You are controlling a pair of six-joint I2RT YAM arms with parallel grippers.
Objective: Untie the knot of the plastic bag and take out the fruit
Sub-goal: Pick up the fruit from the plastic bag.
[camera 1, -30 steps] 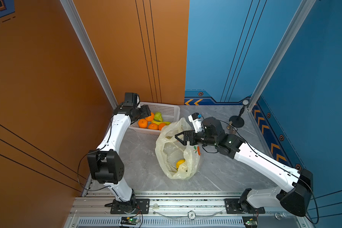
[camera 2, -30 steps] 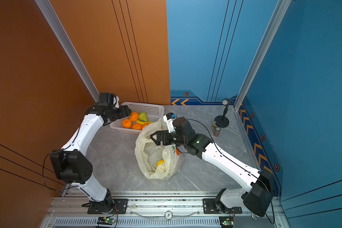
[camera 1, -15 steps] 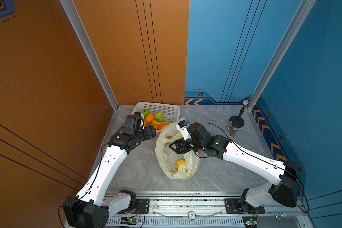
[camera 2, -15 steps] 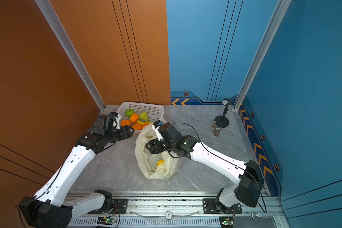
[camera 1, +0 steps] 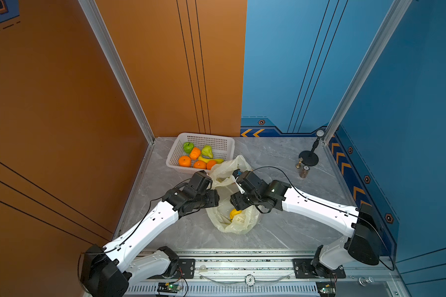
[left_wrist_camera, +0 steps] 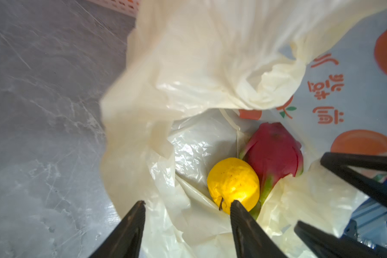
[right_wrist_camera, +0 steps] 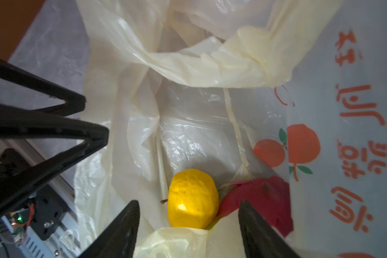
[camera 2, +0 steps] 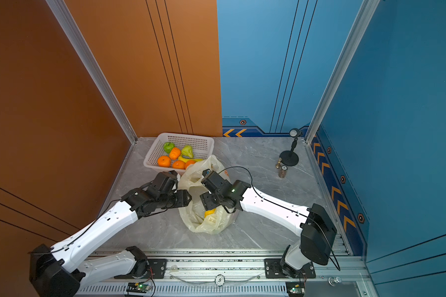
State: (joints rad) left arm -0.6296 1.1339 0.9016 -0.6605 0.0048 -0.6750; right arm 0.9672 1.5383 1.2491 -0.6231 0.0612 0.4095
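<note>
Item: round yellow toy citrus (left_wrist_camera: 232, 181) in thin crinkled pale-yellow plastic bag (left_wrist_camera: 199, 67); probably light, firm, smooth; grip across middle. Left gripper (left_wrist_camera: 187, 203), right gripper (right_wrist_camera: 188, 202): jaws apart, empty

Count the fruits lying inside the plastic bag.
2: a yellow citrus at the bottom of the bag, and a pink dragon fruit touching it on one side. The crumpled folds may hide more.

Plastic bag (left_wrist_camera: 188, 55) thin, crinkled, glossy; basket (camera 1: 206, 135) perforated plastic; tabletop (camera 1: 268, 159) smooth marble-look.
</note>
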